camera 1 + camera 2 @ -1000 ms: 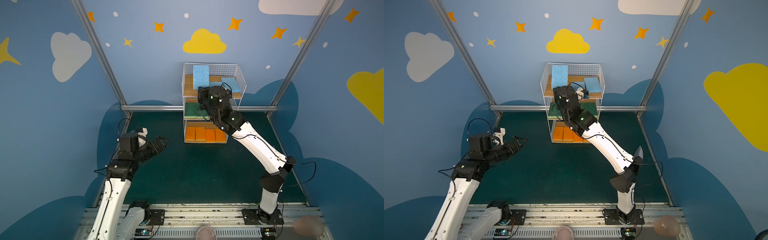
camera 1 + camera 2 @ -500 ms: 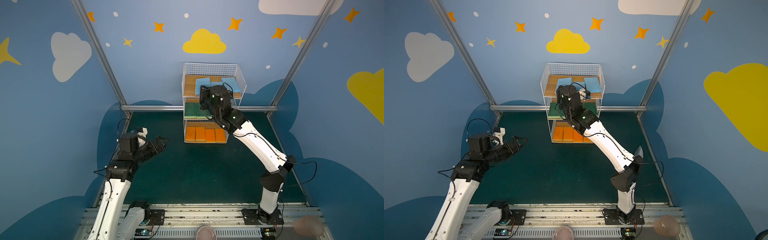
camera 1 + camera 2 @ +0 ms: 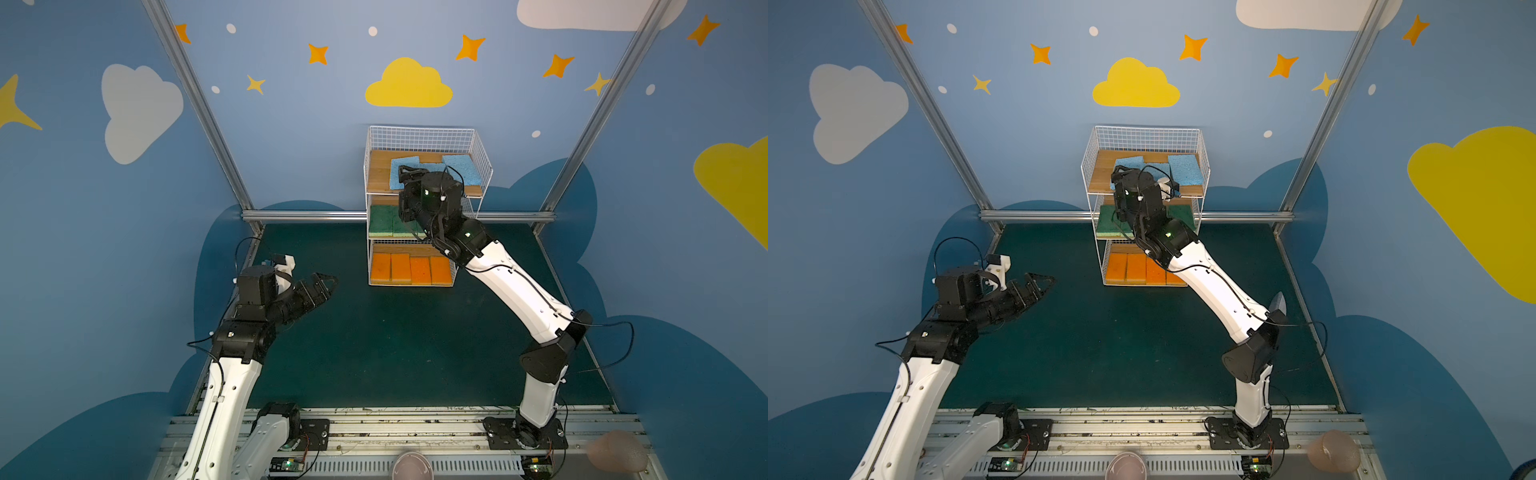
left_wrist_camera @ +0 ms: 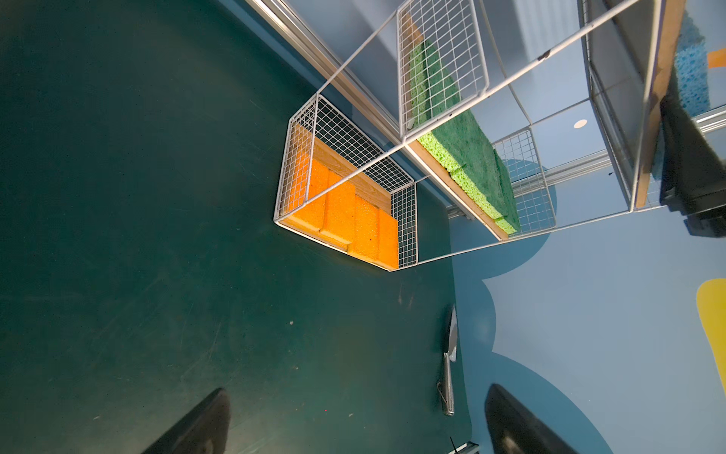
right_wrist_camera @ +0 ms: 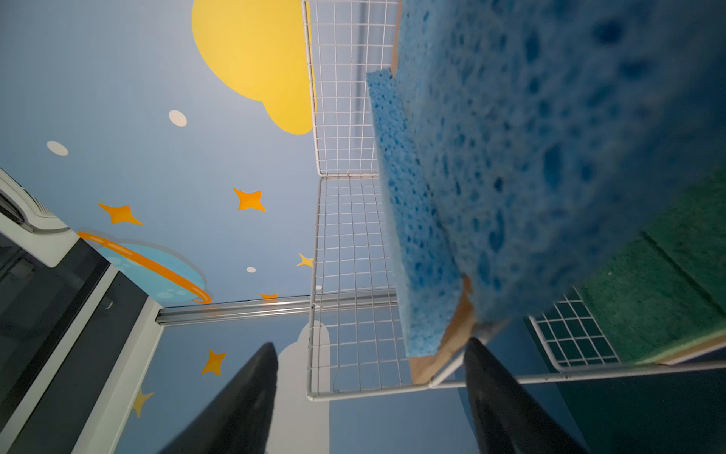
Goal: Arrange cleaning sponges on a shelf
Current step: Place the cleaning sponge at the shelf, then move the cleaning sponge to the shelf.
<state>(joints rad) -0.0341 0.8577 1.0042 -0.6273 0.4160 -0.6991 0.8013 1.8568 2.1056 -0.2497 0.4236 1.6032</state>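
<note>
The shelf (image 3: 482, 166) stands at the back of the mat, also in the other top view (image 3: 1200, 145). Three light blue sponges lie on its top plank, one on the left (image 3: 401, 164), one in the middle and one on the right (image 3: 463, 166). Green sponges (image 3: 384, 218) fill the middle tier and orange ones (image 3: 409, 268) the bottom. My right gripper (image 3: 406, 174) is at the top tier's front, open, just off the left blue sponge (image 5: 550, 157); nothing sits between its fingers (image 5: 251, 393). My left gripper (image 3: 328, 282) hovers open over the mat, left of the shelf.
A beige cup (image 3: 619, 451) lies past the front rail at the right. A metal bar (image 3: 307, 216) runs behind the shelf. A small metal tool (image 3: 1278, 301) lies at the mat's right edge. The right arm (image 3: 511, 278) spans from the front rail to the shelf.
The blue sponge that stood upright in my right gripper now lies flat on the top plank. The right gripper has opened and let it go. The left arm has not moved.
</note>
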